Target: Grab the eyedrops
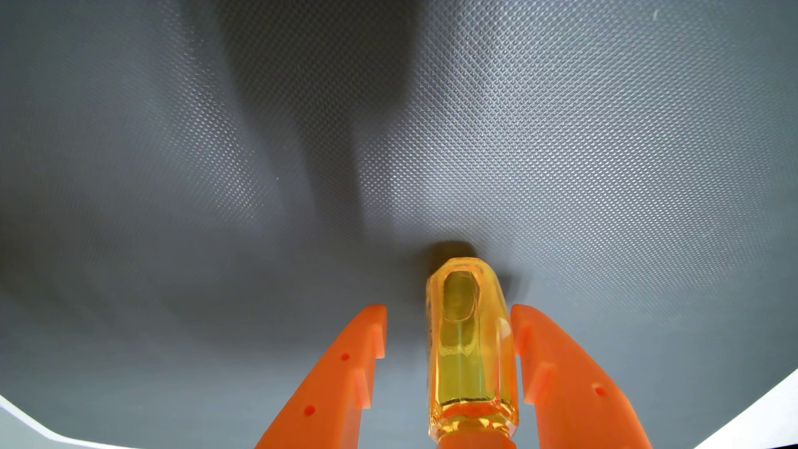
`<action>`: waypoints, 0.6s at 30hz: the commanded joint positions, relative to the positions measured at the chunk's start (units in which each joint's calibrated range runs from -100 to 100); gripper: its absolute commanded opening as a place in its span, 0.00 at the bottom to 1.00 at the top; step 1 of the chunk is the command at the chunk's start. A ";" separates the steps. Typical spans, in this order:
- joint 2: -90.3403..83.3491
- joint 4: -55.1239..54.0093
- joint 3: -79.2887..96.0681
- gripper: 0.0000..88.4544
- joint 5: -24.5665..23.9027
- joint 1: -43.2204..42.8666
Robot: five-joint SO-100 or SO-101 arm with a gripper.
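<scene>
In the wrist view a clear yellow eyedrops bottle (pixel 468 345) with an orange cap at its near end sits between the two orange fingers of my gripper (pixel 447 308). Its far end meets the grey mat, where a small dark shadow lies around it. The gripper is open. The left finger (pixel 337 388) stands clearly apart from the bottle, with mat showing in the gap. The right finger (pixel 557 380) is right beside the bottle's side; I cannot tell whether it touches.
A dark grey mat (pixel 561 151) with a fine diamond texture lies under everything. A broad arm shadow runs down its middle. White table surface shows past the mat's edge at the bottom left corner (pixel 26 423) and the bottom right corner (pixel 764 414).
</scene>
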 commanded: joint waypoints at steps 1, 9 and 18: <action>0.71 0.23 -2.02 0.19 -0.21 -0.03; 0.71 0.23 -2.02 0.19 0.00 0.05; 0.71 -0.03 -2.11 0.18 0.00 -0.03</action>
